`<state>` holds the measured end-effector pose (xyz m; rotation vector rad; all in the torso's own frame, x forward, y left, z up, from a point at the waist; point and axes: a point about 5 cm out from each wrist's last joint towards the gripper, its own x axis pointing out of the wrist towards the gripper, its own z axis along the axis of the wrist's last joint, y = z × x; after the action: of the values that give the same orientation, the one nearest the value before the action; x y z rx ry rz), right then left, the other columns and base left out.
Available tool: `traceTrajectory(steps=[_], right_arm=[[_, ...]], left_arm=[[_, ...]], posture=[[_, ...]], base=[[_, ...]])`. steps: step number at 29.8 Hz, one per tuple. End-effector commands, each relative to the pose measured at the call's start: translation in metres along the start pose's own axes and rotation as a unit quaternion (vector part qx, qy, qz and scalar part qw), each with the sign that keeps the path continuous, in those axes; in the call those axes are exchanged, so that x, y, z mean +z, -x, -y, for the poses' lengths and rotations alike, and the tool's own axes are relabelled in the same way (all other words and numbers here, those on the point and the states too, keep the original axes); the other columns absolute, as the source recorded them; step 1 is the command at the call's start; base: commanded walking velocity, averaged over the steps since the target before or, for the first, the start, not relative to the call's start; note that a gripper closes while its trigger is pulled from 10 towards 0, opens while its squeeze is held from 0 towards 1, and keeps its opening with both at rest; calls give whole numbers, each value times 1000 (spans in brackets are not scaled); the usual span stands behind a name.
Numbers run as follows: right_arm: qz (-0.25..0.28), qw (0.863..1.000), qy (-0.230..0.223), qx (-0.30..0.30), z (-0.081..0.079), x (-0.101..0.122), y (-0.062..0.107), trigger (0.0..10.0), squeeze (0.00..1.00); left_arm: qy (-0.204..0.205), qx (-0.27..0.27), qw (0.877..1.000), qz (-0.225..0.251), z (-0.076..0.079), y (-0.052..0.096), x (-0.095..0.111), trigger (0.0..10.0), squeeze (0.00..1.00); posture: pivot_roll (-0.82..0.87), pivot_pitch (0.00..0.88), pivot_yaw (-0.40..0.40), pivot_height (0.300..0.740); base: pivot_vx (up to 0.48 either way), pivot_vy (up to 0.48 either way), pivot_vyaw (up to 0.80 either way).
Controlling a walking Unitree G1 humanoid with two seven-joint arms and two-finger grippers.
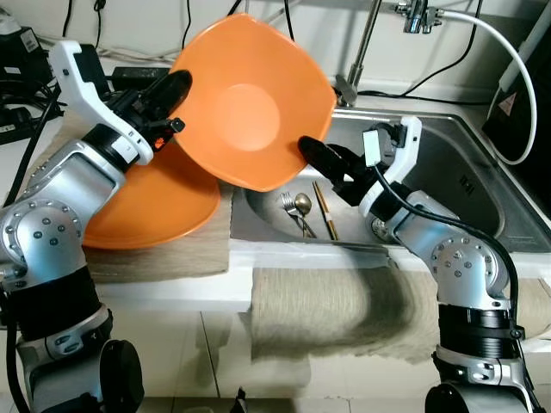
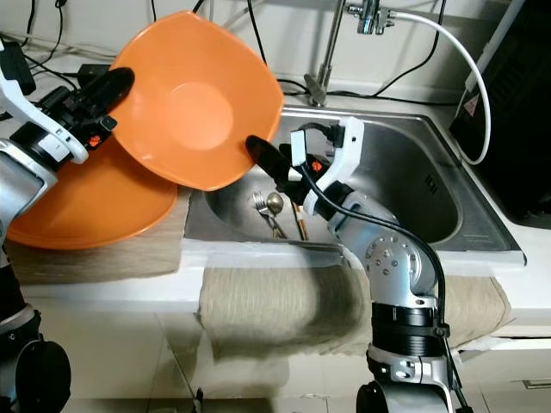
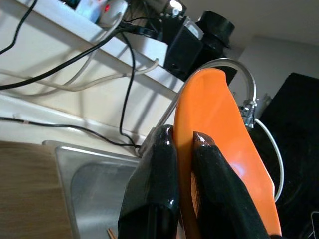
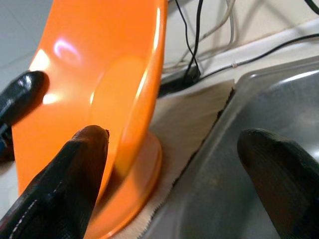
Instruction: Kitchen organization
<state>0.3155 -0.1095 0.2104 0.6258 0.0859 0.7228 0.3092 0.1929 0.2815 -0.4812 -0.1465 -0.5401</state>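
Observation:
An orange plate point(image 1: 250, 103) is held tilted on edge above the sink's left side. My left gripper point(image 1: 175, 105) is shut on its left rim, and the left wrist view shows both fingers point(image 3: 154, 179) pinching the rim of the plate point(image 3: 219, 114). My right gripper point(image 1: 323, 168) is open at the plate's lower right rim. One of its fingertips point(image 4: 84, 149) touches the plate's inner face point(image 4: 99, 74). A second orange plate point(image 1: 155, 215) lies flat on the cloth beside the sink, under the held one.
In the steel sink point(image 1: 448, 155) lie a fork and spoon point(image 1: 297, 206) and chopsticks point(image 1: 325, 211). A faucet point(image 1: 362, 52) with a white hose stands behind. Cables run along the back wall. A beige cloth point(image 1: 327, 301) hangs over the counter front.

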Motion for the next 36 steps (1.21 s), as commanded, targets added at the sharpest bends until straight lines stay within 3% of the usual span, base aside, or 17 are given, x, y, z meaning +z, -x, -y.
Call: traceTrajectory(steps=[1,36], right_arm=[[7,1000,-16,-7,4,4,1,0,0],[30,999,-10,16,-1,10,3,0,0]], left_arm=[[-7,-32,999,13,9,0,4,0,0],[-18,-30,999,7,8,1,4,0,0]], posture=[[-11,0,-61,740],[-8,0,-57,740]], base=[[0,0,0],[0,0,0]])
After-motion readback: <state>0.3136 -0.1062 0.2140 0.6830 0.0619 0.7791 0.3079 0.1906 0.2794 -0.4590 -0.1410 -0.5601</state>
